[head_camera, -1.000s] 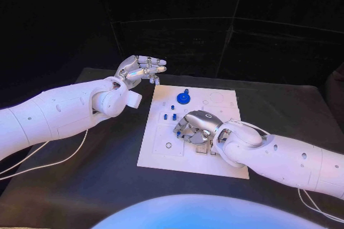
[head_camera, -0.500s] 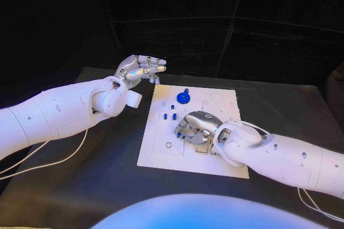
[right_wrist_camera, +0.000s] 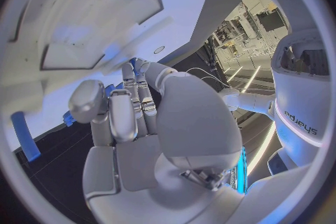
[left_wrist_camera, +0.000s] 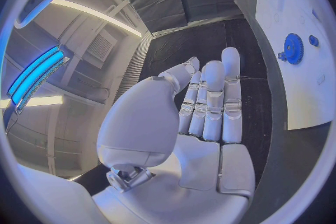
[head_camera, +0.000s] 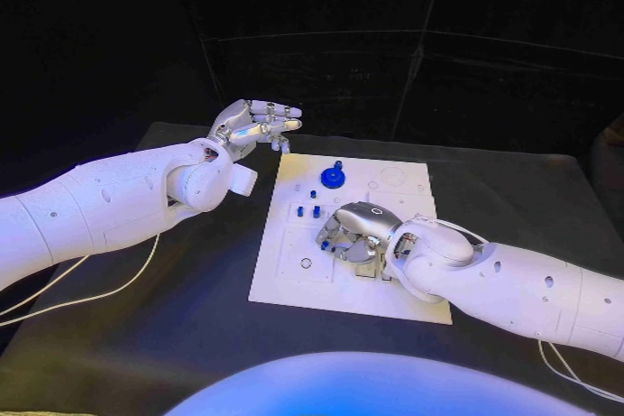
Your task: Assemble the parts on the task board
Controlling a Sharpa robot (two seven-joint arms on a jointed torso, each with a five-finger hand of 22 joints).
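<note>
The white task board point(head_camera: 293, 276) lies mid-table. A blue gear point(head_camera: 335, 176) stands near its far edge, and small blue parts point(head_camera: 302, 211) stand in slots left of centre. My right hand point(head_camera: 353, 234) hovers above the board's middle. Its fingers curl around a small blue part point(head_camera: 323, 244), which also peeks out at its fingertips point(right_wrist_camera: 133, 63) in the right wrist view. My left hand point(head_camera: 253, 123) hovers off the board's far left corner, fingers point(left_wrist_camera: 210, 101) straight and together, holding nothing. The gear point(left_wrist_camera: 293, 48) and board point(left_wrist_camera: 294, 5) also appear beyond that hand.
The black table point(head_camera: 156, 326) extends around the board on all sides. A thin white cable point(head_camera: 78, 294) trails across it under my left arm. In the right wrist view, loose blue parts point(right_wrist_camera: 27, 135) lie close to the hand.
My right hand and forearm have crept slightly while staying above the board. The left hand has held still.
</note>
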